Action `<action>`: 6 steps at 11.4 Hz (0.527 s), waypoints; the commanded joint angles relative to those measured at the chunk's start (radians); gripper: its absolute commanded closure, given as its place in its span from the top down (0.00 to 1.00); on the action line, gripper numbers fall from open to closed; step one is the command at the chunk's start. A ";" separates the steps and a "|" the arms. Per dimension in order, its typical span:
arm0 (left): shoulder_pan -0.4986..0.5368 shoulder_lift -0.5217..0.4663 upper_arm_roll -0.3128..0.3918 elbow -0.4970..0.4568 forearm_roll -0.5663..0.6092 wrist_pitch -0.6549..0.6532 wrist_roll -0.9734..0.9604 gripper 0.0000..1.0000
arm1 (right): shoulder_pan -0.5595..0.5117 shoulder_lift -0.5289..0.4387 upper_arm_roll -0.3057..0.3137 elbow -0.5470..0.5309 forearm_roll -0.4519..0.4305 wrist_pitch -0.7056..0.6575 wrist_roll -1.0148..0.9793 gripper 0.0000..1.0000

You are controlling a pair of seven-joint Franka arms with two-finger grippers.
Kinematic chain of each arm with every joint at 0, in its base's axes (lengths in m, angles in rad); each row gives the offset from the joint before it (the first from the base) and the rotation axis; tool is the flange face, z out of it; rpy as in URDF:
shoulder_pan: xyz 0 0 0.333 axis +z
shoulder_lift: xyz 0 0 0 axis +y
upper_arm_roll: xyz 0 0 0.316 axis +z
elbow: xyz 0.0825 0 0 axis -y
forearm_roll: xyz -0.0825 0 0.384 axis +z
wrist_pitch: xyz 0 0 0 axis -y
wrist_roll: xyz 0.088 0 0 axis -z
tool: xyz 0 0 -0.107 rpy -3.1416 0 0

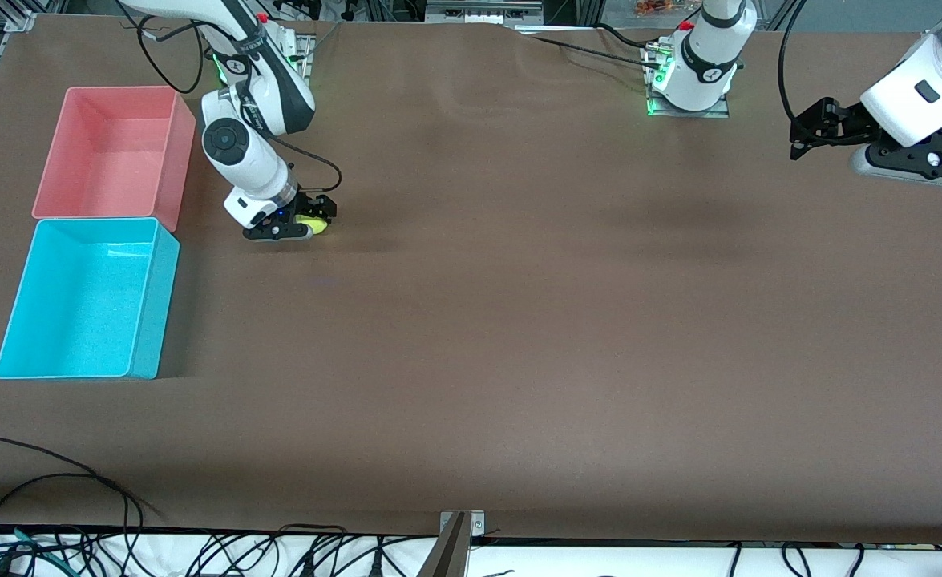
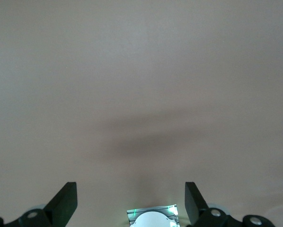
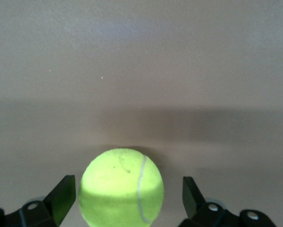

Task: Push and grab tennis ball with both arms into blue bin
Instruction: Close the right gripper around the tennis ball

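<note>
- My right gripper [image 1: 301,227] is down at the counter [image 1: 519,320], toward the right arm's end, just beside the bins.
- Its jaws stand apart with the tennis ball [image 3: 121,187] between them; in the right wrist view there is a gap on each side of the ball, so I see no clamp on it.
- The tennis ball rests on the counter, showing its curved seam.
- The blue bin [image 1: 146,304] sits nearer the front camera than the ball, at the right arm's end of the counter.
- A pink bin [image 1: 175,144] stands right against the blue bin, farther from the camera.
- My left gripper [image 1: 819,128] waits up in the air over the left arm's end of the counter, jaws apart and holding nothing.
</note>
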 commanded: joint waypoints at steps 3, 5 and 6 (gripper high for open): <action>0.003 -0.016 0.002 -0.011 -0.020 0.011 0.006 1.00 | 0.066 0.008 0.002 -0.016 0.010 0.027 0.069 0.78; 0.005 -0.015 0.004 -0.011 -0.023 0.011 0.006 1.00 | 0.065 0.008 0.000 -0.011 0.008 0.027 0.066 0.76; 0.006 -0.013 0.005 -0.011 -0.022 0.011 0.006 1.00 | 0.062 0.011 -0.001 -0.010 0.008 0.027 0.062 0.76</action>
